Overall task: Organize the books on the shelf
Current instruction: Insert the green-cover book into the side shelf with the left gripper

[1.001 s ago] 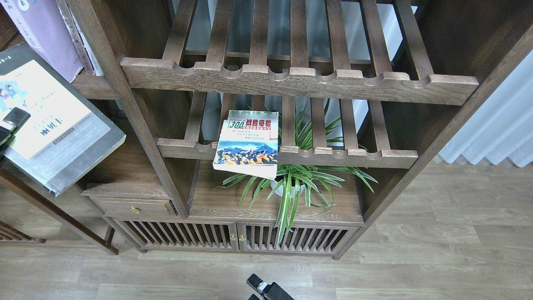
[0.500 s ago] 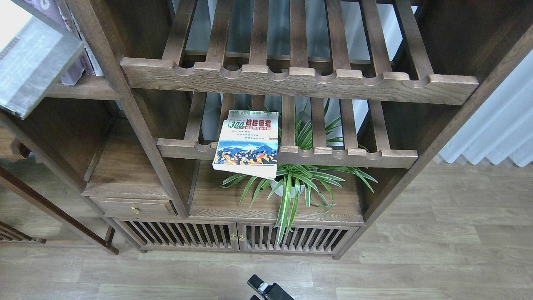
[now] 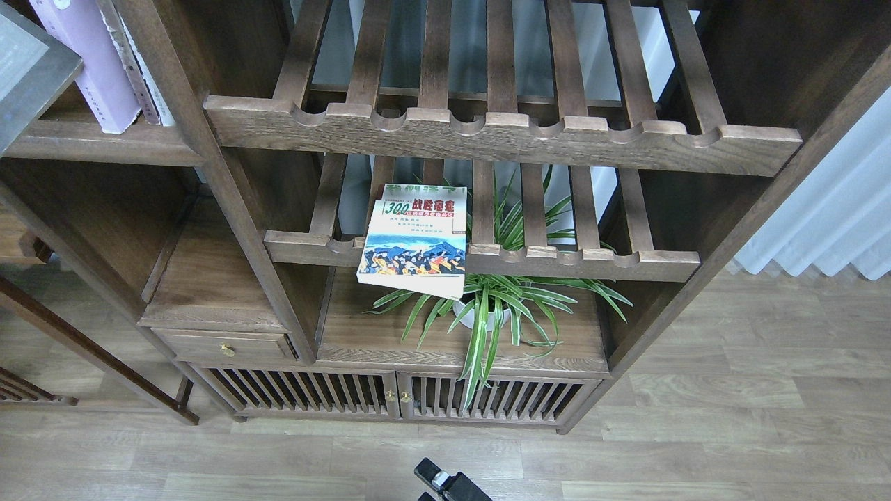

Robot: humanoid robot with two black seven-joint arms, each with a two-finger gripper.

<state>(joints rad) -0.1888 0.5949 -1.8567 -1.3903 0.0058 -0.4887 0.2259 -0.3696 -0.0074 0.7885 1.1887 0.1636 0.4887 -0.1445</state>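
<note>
The thick yellow-and-grey book shows only as a grey corner [image 3: 31,73] at the top left edge, raised at the level of the dark brown shelf [image 3: 104,142]. What holds it is out of view. The pale lavender book [image 3: 87,62] stands upright on that shelf, with thin books beside it on its right. The colourful "300" book [image 3: 414,240] lies flat on the lower slatted rack, overhanging its front rail. My left gripper is out of view. A black part of my right arm [image 3: 445,483] shows at the bottom edge; its fingers cannot be told apart.
Two slatted racks with notched front rails [image 3: 501,136] fill the middle of the cabinet. A potted spider plant [image 3: 487,306] stands on the board below the "300" book. A small drawer [image 3: 226,344] and slatted doors [image 3: 390,393] are lower down. Wood floor lies in front.
The yellow-and-grey book has risen from low at the left up to shelf level, mostly leaving the view. My left gripper, seen on it earlier, has left the frame. The "300" book has not moved.
</note>
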